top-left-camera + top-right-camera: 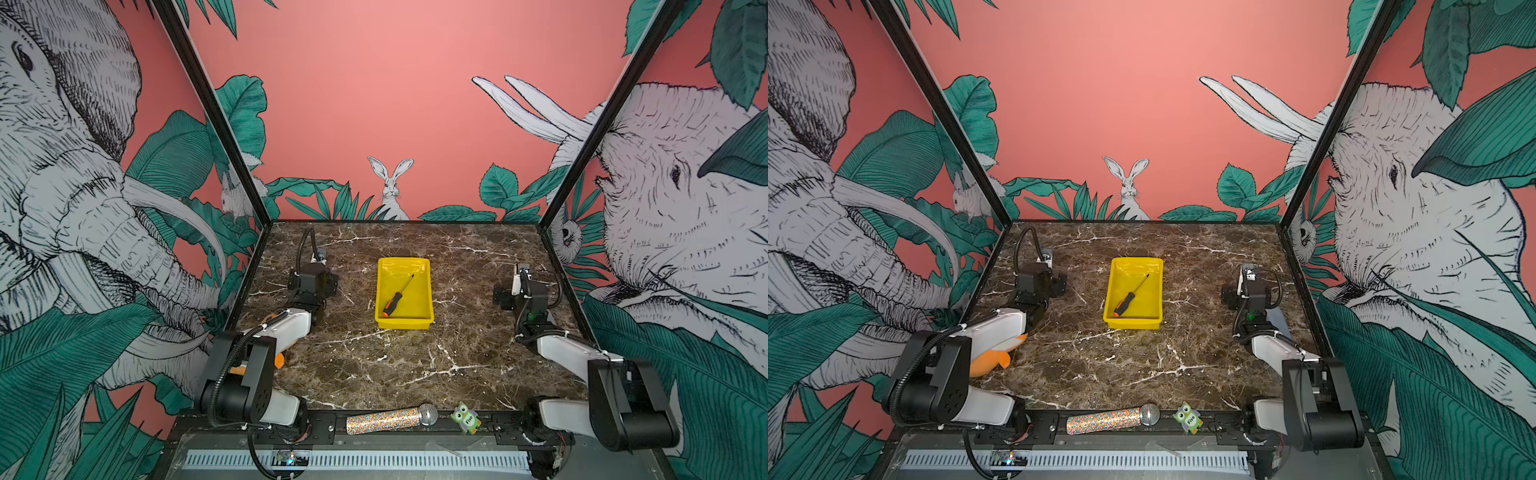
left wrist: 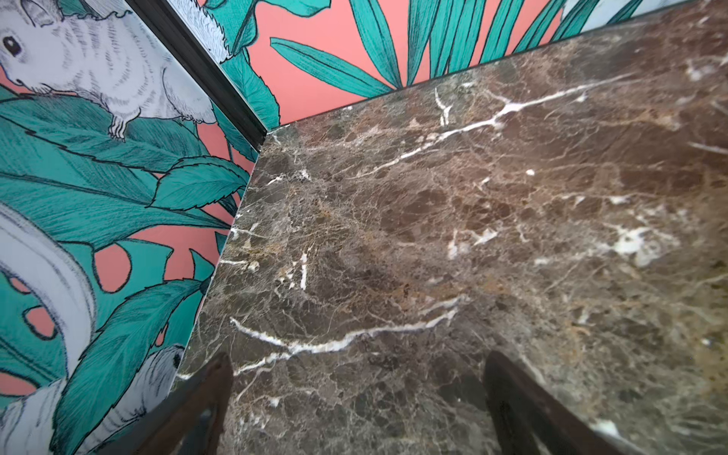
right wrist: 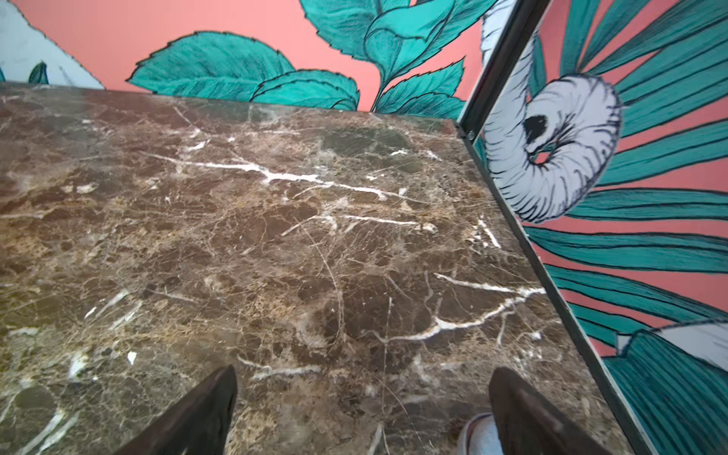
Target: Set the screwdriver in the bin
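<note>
We see a marbled brown counter (image 1: 374, 365). A bin (image 1: 405, 324) sits mid-counter, an orange toy (image 1: 992, 361) near the counter's left edge.

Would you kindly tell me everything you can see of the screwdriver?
The screwdriver is small and slim, with a black-and-orange, plastic-looking handle and a thin dark metal shaft. It lies diagonally on the floor of the yellow bin, handle toward the near left corner, tip pointing far right. Only the bin touches it.

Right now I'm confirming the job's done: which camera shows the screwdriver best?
The top views: both show the screwdriver whole, lying diagonally inside the yellow bin. Both wrist views show marble table but no screwdriver.
</note>
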Motion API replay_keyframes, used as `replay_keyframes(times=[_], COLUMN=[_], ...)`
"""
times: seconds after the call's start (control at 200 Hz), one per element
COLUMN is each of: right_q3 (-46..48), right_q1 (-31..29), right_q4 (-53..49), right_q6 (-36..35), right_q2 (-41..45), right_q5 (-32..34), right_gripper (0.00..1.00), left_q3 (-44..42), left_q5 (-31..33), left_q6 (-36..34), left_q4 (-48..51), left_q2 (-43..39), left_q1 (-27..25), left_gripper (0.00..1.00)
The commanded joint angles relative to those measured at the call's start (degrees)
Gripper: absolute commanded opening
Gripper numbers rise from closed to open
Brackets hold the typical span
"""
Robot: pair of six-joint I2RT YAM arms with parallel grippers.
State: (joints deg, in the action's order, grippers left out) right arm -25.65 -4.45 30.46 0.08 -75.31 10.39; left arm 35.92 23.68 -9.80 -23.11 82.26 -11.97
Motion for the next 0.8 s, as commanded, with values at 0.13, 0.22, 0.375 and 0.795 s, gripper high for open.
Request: replay_keyframes(times=[0.13,0.22,0.375,0.795], right_q3=[1.1,4.1,8.0,5.6], right_q1=[0.1,0.1,0.1,0.1], right_q4=[9.8,16.3,28.2,26.4], right_q6=[-1.9,-2.6,-4.1,-3.2], right_q2=[-3.0,-4.9,-10.2,-13.5], right_q5=[-0.4,-2.3,-5.7,-3.4], right_gripper=[0.99,0.99,0.99,0.99], left_q3=[-4.7,-6.1,-8.2,-10.1], left_q5=[-0.7,-2.1,-3.8,-10.0], left_q6=[0.0,0.0,-0.3,2.6], left_q4=[-9.3,-12.1,-15.7,-21.5], left_q2=[-0.6,0.2,0.6,4.5], left_q1=[0.9,1.3,1.5,5.6], left_gripper=[1.0,1.0,1.0,1.0])
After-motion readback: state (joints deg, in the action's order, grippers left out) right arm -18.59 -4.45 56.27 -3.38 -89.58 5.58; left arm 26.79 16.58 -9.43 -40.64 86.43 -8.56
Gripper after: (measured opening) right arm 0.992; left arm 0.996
